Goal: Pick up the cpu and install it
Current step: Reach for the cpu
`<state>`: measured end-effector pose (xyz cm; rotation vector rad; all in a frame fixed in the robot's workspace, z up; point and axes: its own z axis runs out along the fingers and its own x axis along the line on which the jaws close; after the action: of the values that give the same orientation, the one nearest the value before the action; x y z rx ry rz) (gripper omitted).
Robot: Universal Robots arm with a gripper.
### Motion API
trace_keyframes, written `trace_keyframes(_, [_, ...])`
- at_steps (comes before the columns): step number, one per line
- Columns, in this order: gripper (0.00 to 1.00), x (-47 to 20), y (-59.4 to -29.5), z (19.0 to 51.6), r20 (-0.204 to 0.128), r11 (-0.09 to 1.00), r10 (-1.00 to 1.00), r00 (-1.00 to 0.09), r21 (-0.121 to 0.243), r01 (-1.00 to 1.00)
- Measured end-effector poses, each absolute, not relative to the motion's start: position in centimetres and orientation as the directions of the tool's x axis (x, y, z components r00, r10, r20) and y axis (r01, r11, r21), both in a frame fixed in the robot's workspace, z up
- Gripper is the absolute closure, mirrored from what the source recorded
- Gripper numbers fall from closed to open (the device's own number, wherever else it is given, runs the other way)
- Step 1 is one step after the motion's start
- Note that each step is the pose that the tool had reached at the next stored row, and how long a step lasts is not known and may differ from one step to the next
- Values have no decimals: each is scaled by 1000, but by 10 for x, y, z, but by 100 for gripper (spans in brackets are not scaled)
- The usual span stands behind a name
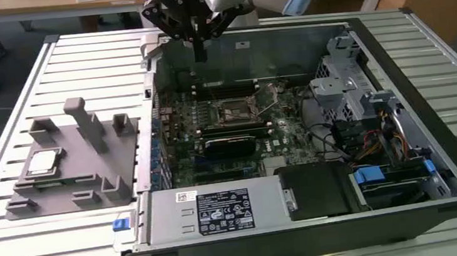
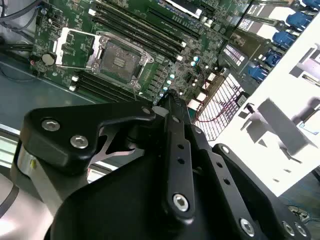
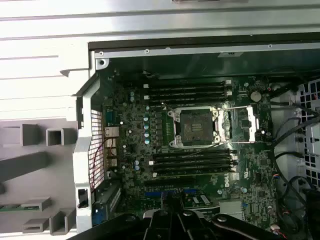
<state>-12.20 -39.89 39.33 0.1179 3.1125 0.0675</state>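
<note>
Cpu (image 1: 43, 161) lies flat on the grey tray (image 1: 84, 195), outside the open computer case (image 1: 307, 249) on the exterior view's left of it, untouched and well apart from the gripper (image 1: 199, 56). That gripper hangs above the case's far wall, its fingers apparently drawn together with nothing between them, though the tips are hard to judge in the exterior view. Inside the case, the cpu socket (image 3: 194, 127) stands open and empty in the first wrist view, so pickup and installation are both judged outstanding.
</note>
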Motion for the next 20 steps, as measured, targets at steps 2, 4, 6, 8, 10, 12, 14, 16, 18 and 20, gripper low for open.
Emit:
trace_keyframes(2, [89,-122,-399,393,-24,996,76,-997,44,75])
trace_keyframes(4, [89,-125,-399,393,-24,996,76,-997,44,75])
trace_keyframes(6, [89,-126,-399,393,-24,996,76,-997,44,75])
trace_keyframes(8, [89,-126,-399,393,-24,996,76,-997,44,75])
trace_keyframes(10, [89,-127,-399,393,-24,996,76,-997,44,75])
trace_keyframes(12, [89,-127,-399,393,-24,996,76,-997,44,75])
trace_keyframes(14, [89,-128,-399,393,-24,996,76,-997,44,75])
trace_keyframes(16, [89,-129,-399,393,-24,996,76,-997,44,75])
trace_keyframes(18, [89,-129,-399,393,-24,996,76,-997,44,75])
trace_keyframes(20, [89,-130,-399,393,-24,996,76,-997,44,75])
